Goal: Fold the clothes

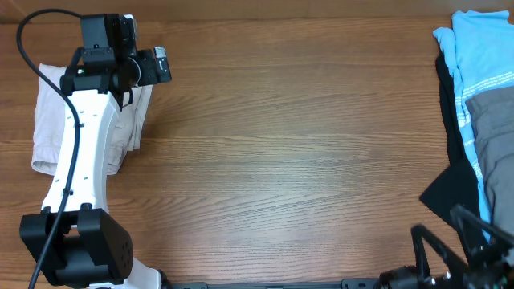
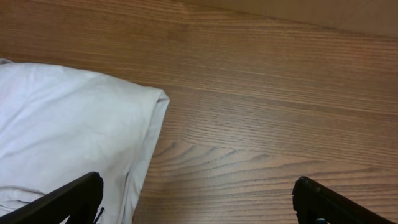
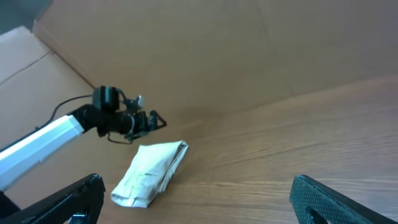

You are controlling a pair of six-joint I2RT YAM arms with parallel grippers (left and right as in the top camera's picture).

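The clothes, beige shorts (image 1: 48,120), lie folded into a narrow bundle at the table's far left, partly hidden under my left arm. In the left wrist view the shorts (image 2: 68,124) fill the left side, one folded corner pointing right. My left gripper (image 1: 158,67) hovers at the bundle's top right corner and is open (image 2: 196,208), with its left finger (image 2: 68,200) over the cloth edge and the cloth's right edge and bare wood between the jaws. My right gripper (image 1: 450,234) stands open at the front right, far from the shorts (image 3: 152,171), holding nothing (image 3: 199,208).
A pile of other garments lies at the right edge: light blue striped (image 1: 474,56), grey (image 1: 494,128) and black (image 1: 450,185). The brown wooden table (image 1: 289,144) spreads between the two sides. A cardboard wall (image 3: 186,50) stands behind the table.
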